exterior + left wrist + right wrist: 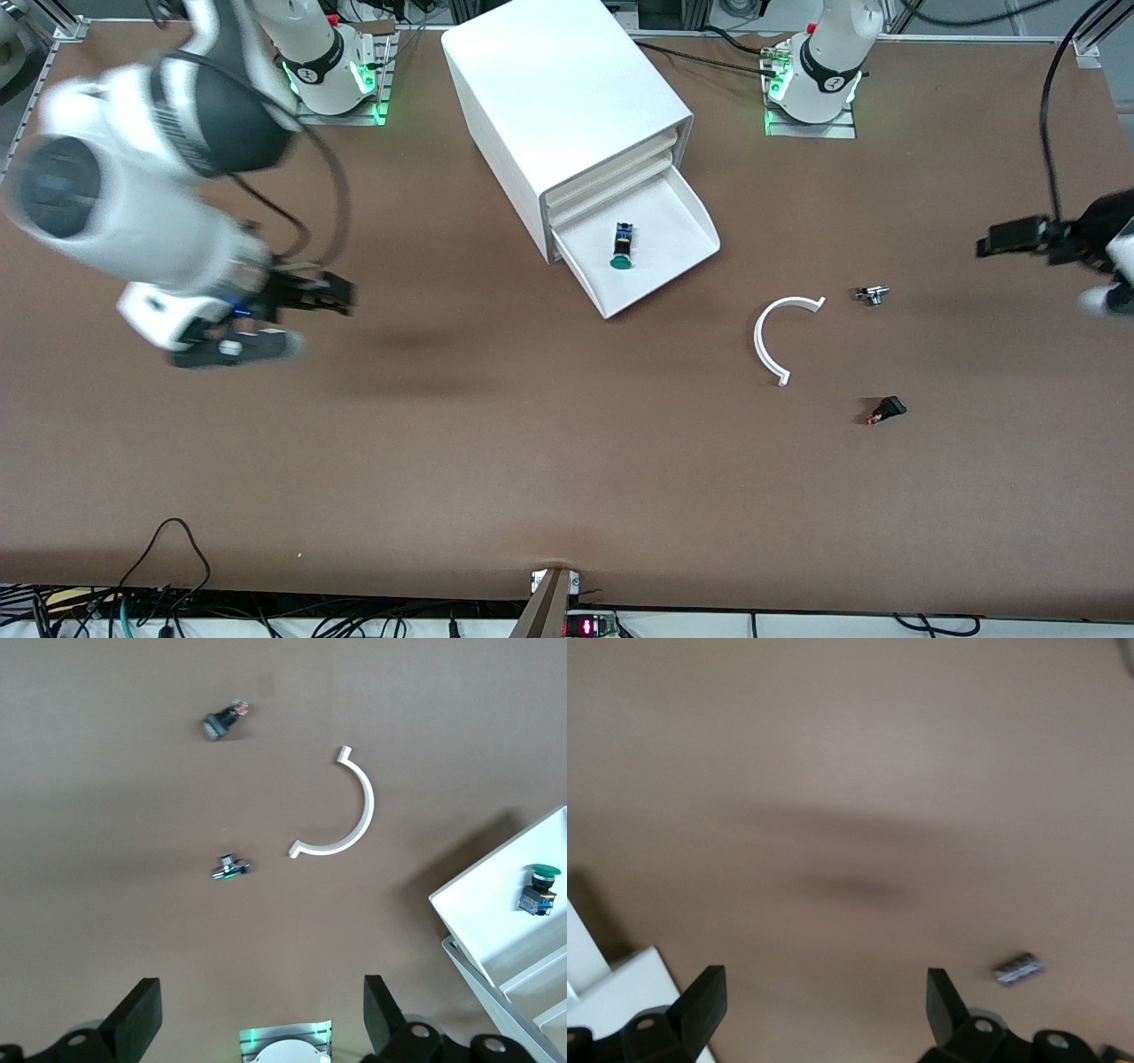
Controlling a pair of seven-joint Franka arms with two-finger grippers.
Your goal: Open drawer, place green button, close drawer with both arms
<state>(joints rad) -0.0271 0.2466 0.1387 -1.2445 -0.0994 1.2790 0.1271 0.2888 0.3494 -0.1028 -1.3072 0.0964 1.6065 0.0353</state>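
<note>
The drawer (682, 221), the lowest tray of the white cabinet (567, 97), is pulled out. The green-capped button (622, 248) lies on its side inside it. My right gripper (306, 321) is open and empty above bare table toward the right arm's end, well apart from the cabinet. My left gripper (1019, 237) is open and empty, high over the left arm's end of the table. The left wrist view shows its open fingers (133, 1023), the drawer (483, 912) and the button (539, 889). The right wrist view shows its open fingers (700, 1001) over bare table.
A white C-shaped piece (775, 341), a small metal part (873, 294) and a small black part with a red end (886, 410) lie toward the left arm's end. The right wrist view shows a small grey cylinder (1017, 968) and a white corner (611, 992).
</note>
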